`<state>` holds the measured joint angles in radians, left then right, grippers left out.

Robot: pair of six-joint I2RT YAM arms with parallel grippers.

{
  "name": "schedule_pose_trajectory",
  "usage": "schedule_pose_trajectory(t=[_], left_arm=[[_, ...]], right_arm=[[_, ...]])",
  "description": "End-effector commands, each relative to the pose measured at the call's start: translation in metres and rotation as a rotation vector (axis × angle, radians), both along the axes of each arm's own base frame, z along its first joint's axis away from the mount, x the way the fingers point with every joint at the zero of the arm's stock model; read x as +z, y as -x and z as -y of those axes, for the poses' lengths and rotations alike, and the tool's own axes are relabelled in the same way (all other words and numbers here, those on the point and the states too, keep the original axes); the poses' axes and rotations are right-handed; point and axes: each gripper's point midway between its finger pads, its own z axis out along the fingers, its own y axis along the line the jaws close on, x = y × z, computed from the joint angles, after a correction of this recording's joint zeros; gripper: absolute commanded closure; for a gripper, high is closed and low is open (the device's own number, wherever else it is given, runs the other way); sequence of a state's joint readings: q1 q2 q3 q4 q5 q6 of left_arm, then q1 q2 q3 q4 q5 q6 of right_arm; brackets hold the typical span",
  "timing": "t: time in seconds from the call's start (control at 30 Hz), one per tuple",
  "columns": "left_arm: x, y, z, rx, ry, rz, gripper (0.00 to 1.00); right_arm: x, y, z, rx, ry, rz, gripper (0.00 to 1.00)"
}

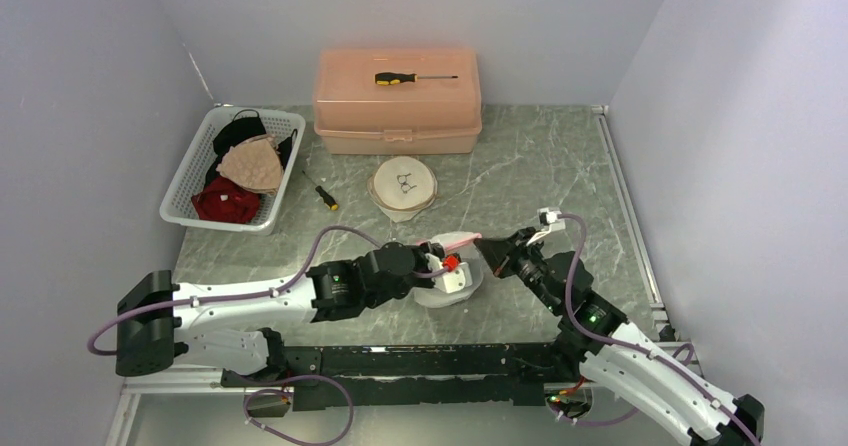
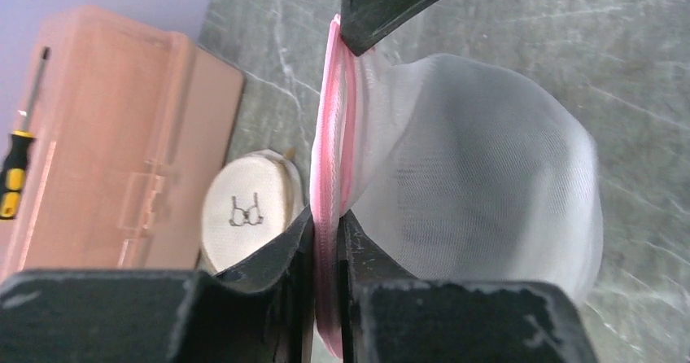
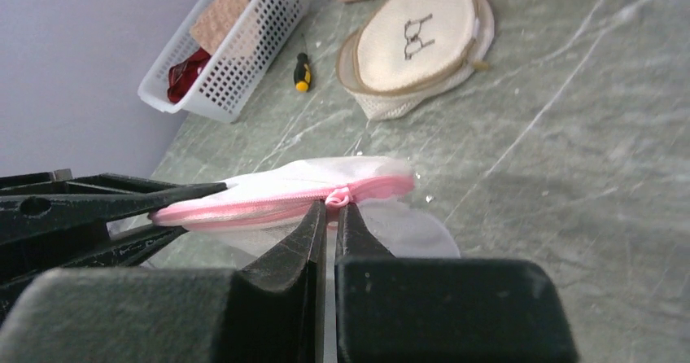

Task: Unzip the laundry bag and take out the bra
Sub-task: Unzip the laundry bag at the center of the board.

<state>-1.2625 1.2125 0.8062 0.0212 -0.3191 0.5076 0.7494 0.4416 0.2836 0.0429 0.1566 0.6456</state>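
Lying at the far left of the worktop (image 1: 520, 166), a white slotted basket (image 1: 185, 181) is being seen with soft garments in it. Nearer the middle, close to the worktop's near edge, the laundry bag (image 2: 480, 168) is being held between the two hands. Its pink zipper band (image 3: 244, 208) is being pinched at one end by the left hand (image 2: 325, 220). The bag is being judged as very light, limp and thin. It is white see-through mesh, bulging into a rounded pouch, and it is easily crumpled or snagged. The firmer sewn band is being preferred for holding, not the mesh. At the right, the small pink zipper pull (image 3: 338, 194) is being squeezed by the right hand (image 3: 327, 208), fingers pressed together.
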Motion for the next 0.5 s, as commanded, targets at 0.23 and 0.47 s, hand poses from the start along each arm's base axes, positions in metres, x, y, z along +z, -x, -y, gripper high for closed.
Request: schedule_pose_trajectory(t=[0.23,0.47], left_arm=[[0.037,-0.041,0.013,0.029,0.076,0.107,0.32],[0.024,0.001,-0.001,0.003,0.195,-0.113,0.06]], right_arm=[[0.031,0.010,-0.002,0.066,0.002,0.147,1.00],[0.009,0.017,0.002,0.076,0.024,0.082,1.00]])
